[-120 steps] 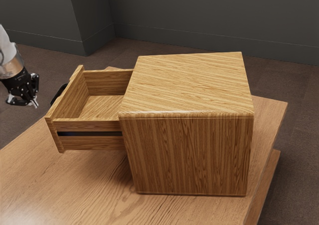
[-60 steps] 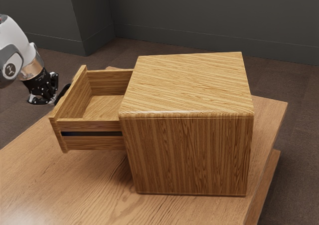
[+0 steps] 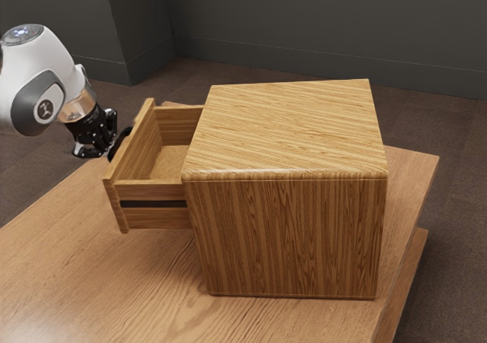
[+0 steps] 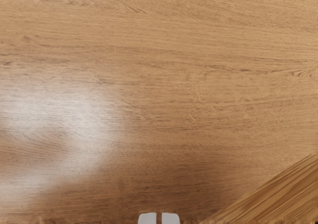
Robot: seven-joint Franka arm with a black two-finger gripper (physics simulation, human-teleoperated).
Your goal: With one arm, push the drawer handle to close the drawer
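Since the earlier frame, our gripper (image 3: 107,148) and the drawer (image 3: 158,219) are shifting toward the exterior view's right. We are holding the gripper closed beside the handle (image 3: 119,142), the drawer standing partly open left of the cabinet (image 3: 289,236).

In the exterior view, we are looking from the side of the arm (image 3: 47,73), from somewhat above, slantwise down over the pincer (image 3: 106,151) and the wooden chest (image 3: 285,130) beside it. We are standing well back, so the table (image 3: 122,282) and the dark wall (image 3: 304,27) beyond the pincer are also showing. In the wrist view, we are facing down, much nearer, past the pincer's tips. Both views are sharing these tips' area, tabletop near them and some striped wood.
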